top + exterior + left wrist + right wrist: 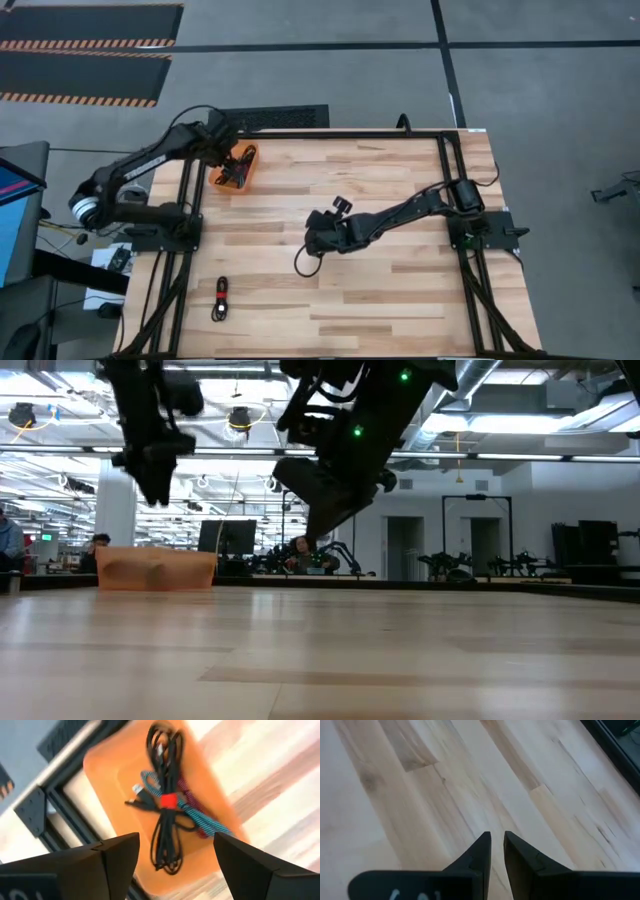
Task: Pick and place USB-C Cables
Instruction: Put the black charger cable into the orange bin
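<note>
Your left gripper [232, 150] hangs above the orange tray [249, 170] at the far left corner of the table [400, 300]; its fingers [115, 857] are spread wide with nothing between them, and through the gap you look down into the tray; in there lies a black cable with a red tie [167, 800], stretched lengthwise, crossing over a teal cable [200, 817], with a magenta cable [187, 790] showing just beside and under them; you cannot tell from the blur whether another black bundle sits beneath; in the low view the tray [155, 570] stands on the far side of the board and the left gripper [155, 485] is above it, clear of its rim

Your right gripper [318, 240] is near the middle of the table, raised off the wood, as the low view shows [320, 520]; its fingers [480, 850] are nearly pressed together, with only a thin slit between them; in the high view the arm's own black wire [303, 262] dangles from it in a loop down toward the near side, and the wrist view shows only bare planks past the fingertips, so no cable is pinched

One more black cable bundle [220, 299] lies on the table near the front left corner, well apart from both grippers and from the tray
</note>
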Controlling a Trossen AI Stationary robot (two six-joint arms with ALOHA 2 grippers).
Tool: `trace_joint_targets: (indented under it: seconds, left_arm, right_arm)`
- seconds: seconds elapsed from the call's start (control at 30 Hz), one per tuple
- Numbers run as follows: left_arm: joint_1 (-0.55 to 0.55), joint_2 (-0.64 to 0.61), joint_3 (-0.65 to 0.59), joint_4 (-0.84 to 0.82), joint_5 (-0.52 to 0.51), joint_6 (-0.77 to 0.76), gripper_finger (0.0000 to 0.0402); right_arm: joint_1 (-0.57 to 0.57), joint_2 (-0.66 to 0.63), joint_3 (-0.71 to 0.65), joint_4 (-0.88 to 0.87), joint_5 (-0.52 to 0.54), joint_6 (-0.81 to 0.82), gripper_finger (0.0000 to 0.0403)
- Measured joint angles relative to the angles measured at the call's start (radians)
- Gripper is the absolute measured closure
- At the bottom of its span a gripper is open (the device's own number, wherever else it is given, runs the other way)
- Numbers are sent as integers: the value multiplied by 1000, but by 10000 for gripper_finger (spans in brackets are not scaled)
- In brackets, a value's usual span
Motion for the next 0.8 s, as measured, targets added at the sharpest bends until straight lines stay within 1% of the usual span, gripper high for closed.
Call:
trace_joint_targets:
  seconds: [0.13,0.2,0.37,0.5,0.57,0.63,0.7,0.8]
  left_arm:
    - [-102,-153,-8,27,1,-60,159]
    - [-174,-244,-32,67,1,-112,162]
    - [-425,-467,-164,210,6,-269,174]
    - [-656,-589,-300,326,-33,-396,189]
    - [-772,-618,-367,379,-68,-445,199]
    - [-880,-620,-422,424,-119,-485,208]
    - [-985,-601,-464,453,-174,-526,218]
    - [-1132,-542,-496,492,-263,-593,230]
  right_arm:
    - [6,0,0,62,-12,-12,328]
    - [6,0,0,117,-54,-35,328]
    - [11,4,0,333,-188,-102,328]
    - [29,6,0,495,-255,-113,328]
    - [43,6,1,536,-256,-113,328]
    - [59,7,1,558,-255,-113,328]
    - [77,7,1,583,-255,-108,328]
    - [109,14,1,628,-253,-103,328]
